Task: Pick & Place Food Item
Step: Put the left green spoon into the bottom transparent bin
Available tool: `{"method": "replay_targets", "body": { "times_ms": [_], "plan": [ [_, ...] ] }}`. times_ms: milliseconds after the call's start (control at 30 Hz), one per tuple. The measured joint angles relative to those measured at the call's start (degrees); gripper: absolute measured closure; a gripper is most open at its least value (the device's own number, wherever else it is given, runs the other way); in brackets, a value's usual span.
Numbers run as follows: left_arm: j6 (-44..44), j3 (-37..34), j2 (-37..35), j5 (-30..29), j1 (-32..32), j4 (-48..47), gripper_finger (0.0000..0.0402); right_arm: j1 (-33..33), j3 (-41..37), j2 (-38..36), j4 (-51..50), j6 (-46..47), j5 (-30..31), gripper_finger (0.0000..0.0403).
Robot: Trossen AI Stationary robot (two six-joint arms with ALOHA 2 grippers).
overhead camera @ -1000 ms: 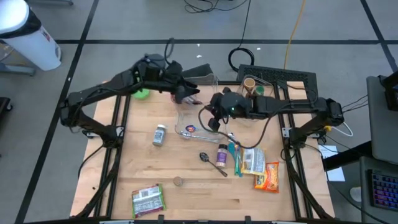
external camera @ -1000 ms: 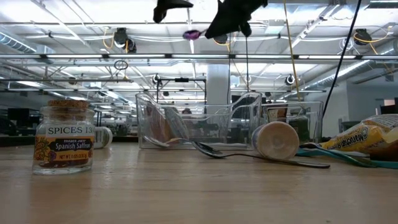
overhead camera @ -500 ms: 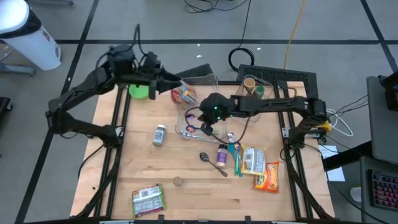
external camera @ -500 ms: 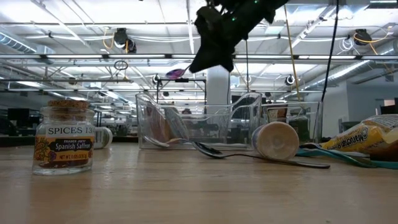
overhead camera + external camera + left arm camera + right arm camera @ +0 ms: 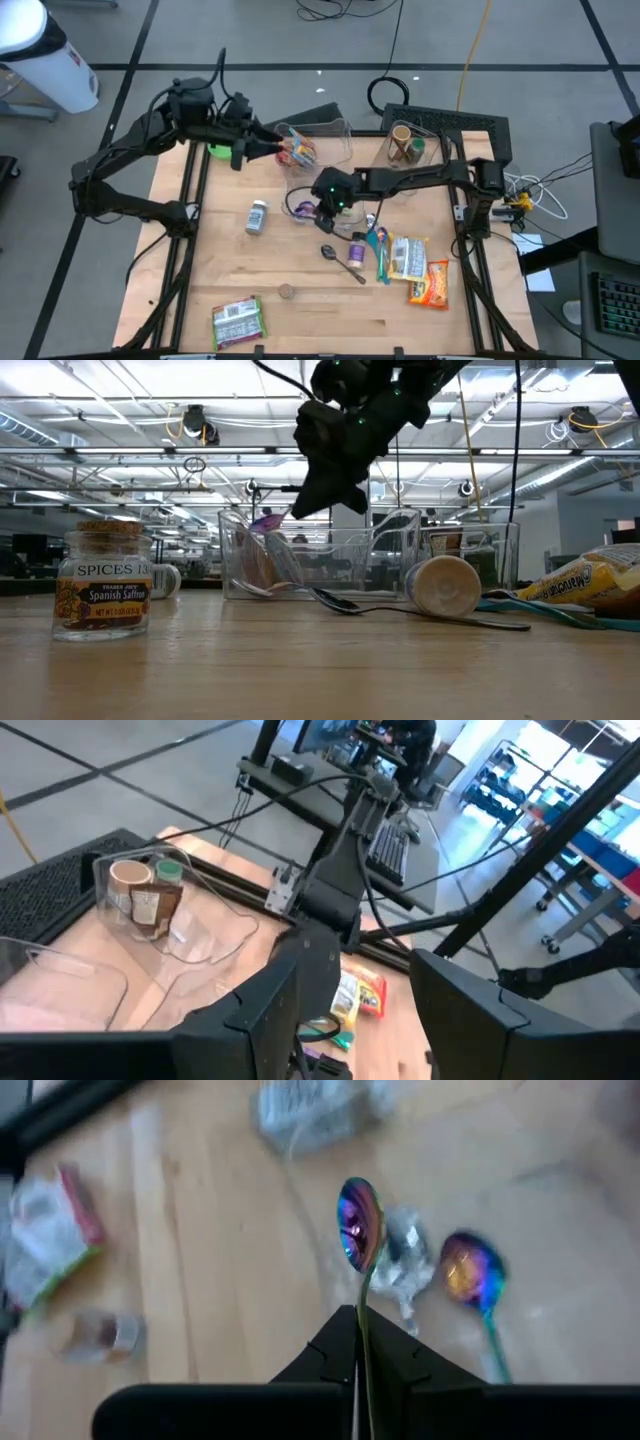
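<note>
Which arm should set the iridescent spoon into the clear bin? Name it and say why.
Right. Its tool already pinches the iridescent spoon and hangs at the clear bin. The left tool is open and empty at the table's far edge.

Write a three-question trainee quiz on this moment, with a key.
1. True or false: the right gripper is shut on an iridescent spoon.
2. Multiple choice: what does the label say on the cork-topped jar standing nearest the low camera? A) Spanish Saffron B) Smoked Paprika C) Ground Cinnamon
3. Fill in the blank: in the left wrist view, the left gripper has its fingers ____, with nothing between them.

Key: 1 true; 2 A; 3 open
</note>
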Motion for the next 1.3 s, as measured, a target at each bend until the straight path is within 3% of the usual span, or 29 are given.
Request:
{"method": "replay_targets", "body": {
  "times_ms": [200,633,967,1300],
  "plan": [
    [0.0,-0.2,0.8,-0.4,-1.0,-0.1,0.0204,0.0,-4.8,-0.2,4.5,4.8,4.5,0.0403],
    [0.0,-0.2,0.7,-0.6,-0.9,0.0,0.0204,-0.2,-16.7,-0.3,16.7,16.8,7.4,0.0403],
    [1.1,-0.2,0.7,-5.0,-1.6,0.0,0.0204,-0.6,-17.6,-0.2,17.2,18.3,8.9,0.0403],
    [1.5,-0.2,0.7,-5.0,-1.7,0.0,0.0204,-0.6,-17.6,-0.3,17.2,18.3,8.8,0.0403]
  ]
}}
